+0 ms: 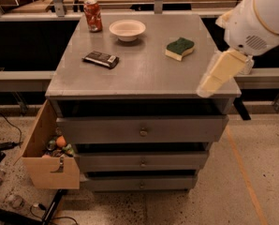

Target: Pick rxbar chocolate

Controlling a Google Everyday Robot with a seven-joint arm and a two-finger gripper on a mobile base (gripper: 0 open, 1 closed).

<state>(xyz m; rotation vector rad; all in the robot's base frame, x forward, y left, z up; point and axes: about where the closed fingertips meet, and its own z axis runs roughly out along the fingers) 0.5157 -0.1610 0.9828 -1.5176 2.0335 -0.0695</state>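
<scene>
The rxbar chocolate (pixel 101 59) is a flat dark bar with a pale patch at its right end. It lies flat on the left part of the grey cabinet top (pixel 144 71). My gripper (pixel 209 86) hangs from the white arm at the right. It is over the top's front right corner, far to the right of the bar and touching nothing.
A red soda can (pixel 93 15) and a white bowl (pixel 127 30) stand at the back of the top. A green-and-yellow sponge (pixel 180 48) lies at the right. The cabinet has drawers (pixel 142 131) in front. A cardboard box (pixel 48 153) with small items stands open at its lower left.
</scene>
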